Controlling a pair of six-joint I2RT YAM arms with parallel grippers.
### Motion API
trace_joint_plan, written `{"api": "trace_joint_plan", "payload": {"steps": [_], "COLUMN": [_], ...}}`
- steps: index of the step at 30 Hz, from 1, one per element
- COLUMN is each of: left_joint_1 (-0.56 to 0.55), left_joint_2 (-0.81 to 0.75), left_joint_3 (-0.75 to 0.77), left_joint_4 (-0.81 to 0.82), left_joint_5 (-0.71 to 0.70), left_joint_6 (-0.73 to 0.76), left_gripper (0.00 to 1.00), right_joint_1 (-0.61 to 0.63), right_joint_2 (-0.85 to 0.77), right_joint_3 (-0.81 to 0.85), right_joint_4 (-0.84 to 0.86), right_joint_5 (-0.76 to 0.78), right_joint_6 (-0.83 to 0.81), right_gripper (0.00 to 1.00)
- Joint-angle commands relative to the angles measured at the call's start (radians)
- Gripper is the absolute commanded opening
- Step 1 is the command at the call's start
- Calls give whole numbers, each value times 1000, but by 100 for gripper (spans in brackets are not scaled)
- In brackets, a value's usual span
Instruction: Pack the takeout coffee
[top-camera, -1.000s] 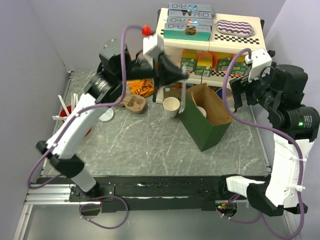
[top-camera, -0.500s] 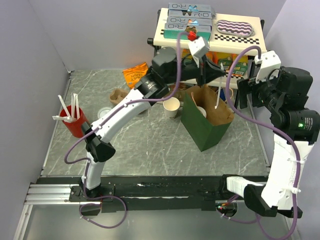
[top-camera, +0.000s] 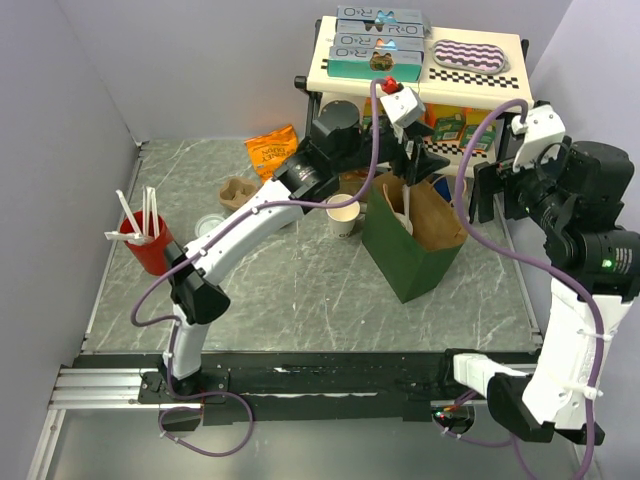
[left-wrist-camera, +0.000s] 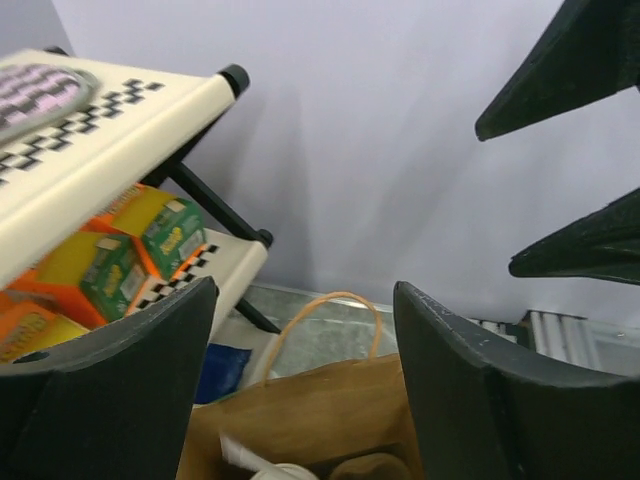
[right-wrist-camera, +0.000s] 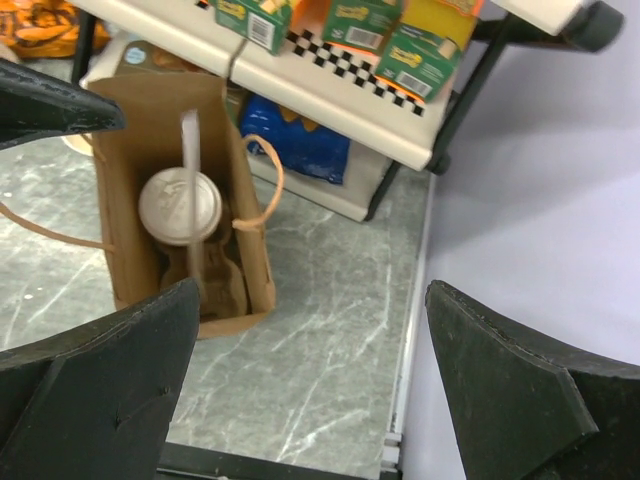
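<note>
Top view: left gripper (top-camera: 418, 172) hangs just above the paper bag (top-camera: 400, 255). Left wrist: its jaws are spread, empty. Right wrist: right gripper (right-wrist-camera: 312, 290) spread wide; takeout coffee (right-wrist-camera: 180, 206), lidded, stands in the paper bag below it, so packing looks mostly done

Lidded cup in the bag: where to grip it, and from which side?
Likely the lid rim of the lidded cup, straight down from above: it stands upright deep in the paper bag, whose walls block its sides. Mind the straw in there too.
</note>
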Motion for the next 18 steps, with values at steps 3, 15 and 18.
{"api": "trace_joint_plan", "payload": {"steps": [3,15,18], "left_joint_1": [1,170,262], "left_joint_2": [-196,-633,-693], "left_joint_3": [-16,-456,-482], "left_joint_4": [-22,-241,-333], "left_joint_5": [-65,-255,-315], "left_joint_6": [200,327,336], "left_gripper": [82,99,99], "right_joint_1": [-7,-7,-7], "right_joint_2": [27,-125,-157], "right_joint_3": [41,-202,-231], "right_joint_4": [-5,214,282], "right_joint_5": [-57,59,87], "right_joint_6": [8,127,184], "right_gripper": [100,100,100]}}
